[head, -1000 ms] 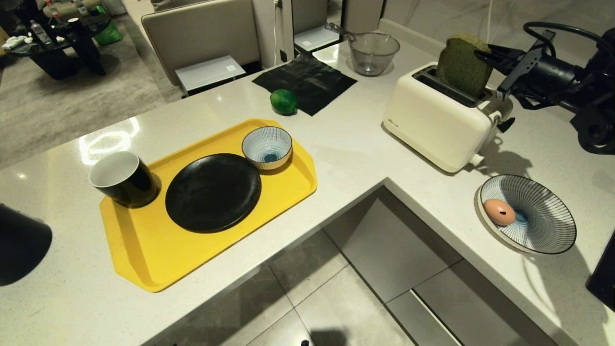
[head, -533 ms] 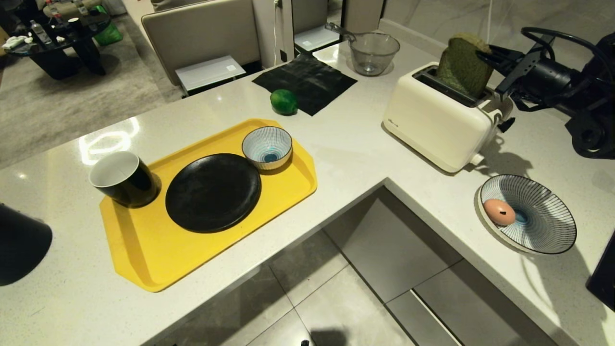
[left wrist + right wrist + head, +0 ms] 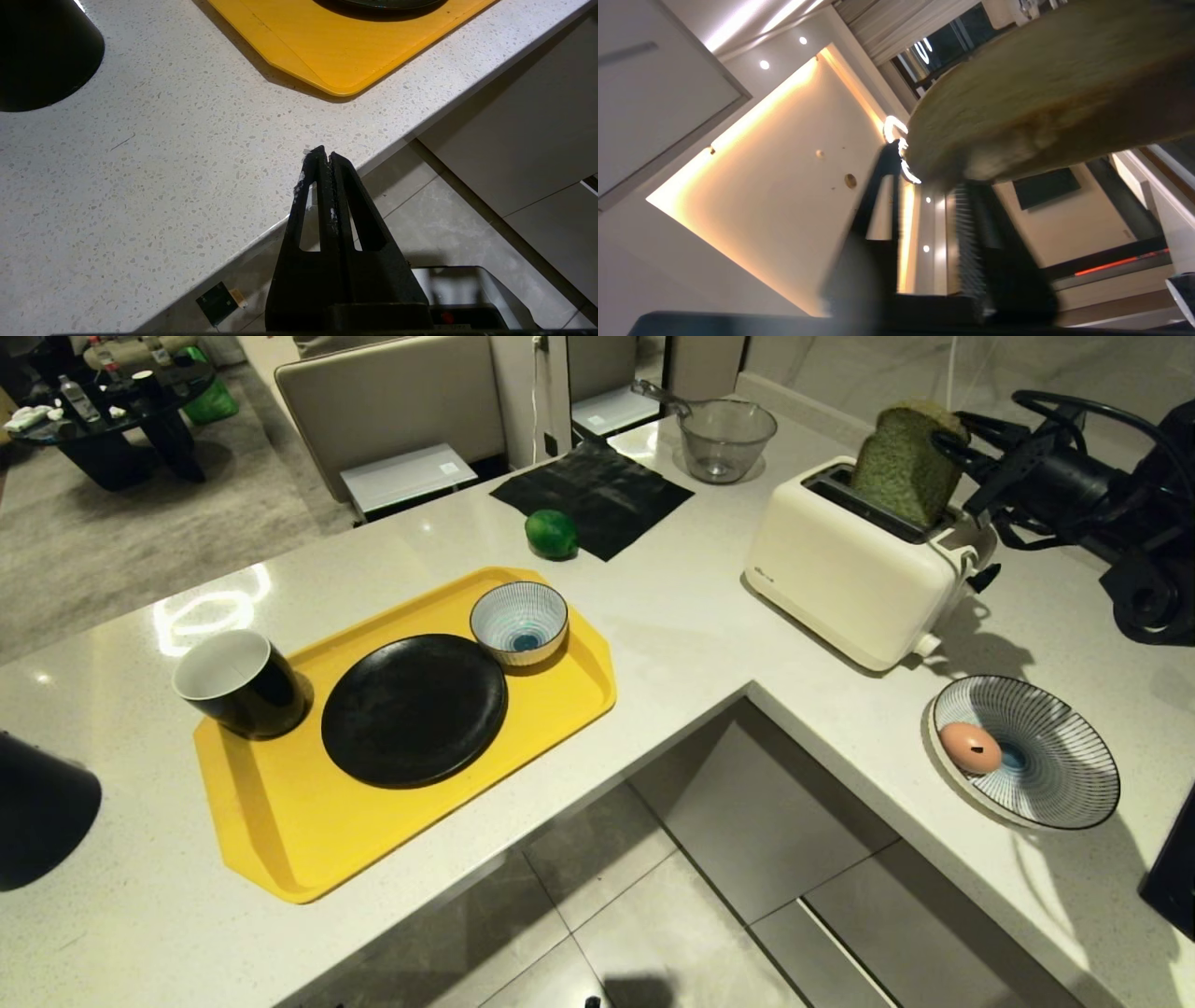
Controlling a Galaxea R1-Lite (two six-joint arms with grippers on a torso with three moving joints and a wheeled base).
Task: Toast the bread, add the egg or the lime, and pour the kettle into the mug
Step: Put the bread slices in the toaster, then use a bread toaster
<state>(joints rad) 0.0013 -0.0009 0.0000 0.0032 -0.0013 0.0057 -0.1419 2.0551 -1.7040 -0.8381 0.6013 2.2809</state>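
i have the right gripper (image 3: 950,429) at the top corner of the bread (image 3: 904,471), its fingers now a little apart, so the pinch looks released. the bread stands half inside the toaster (image 3: 854,574), leaning. it is light, soft, easy to crush; i judge the crust edge the best place to hold. left gripper (image 3: 325,161) is pressed together, parked by the counter edge.

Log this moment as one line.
right hand: open beside bread | bread: standing in toaster slot | left hand: shut, parked
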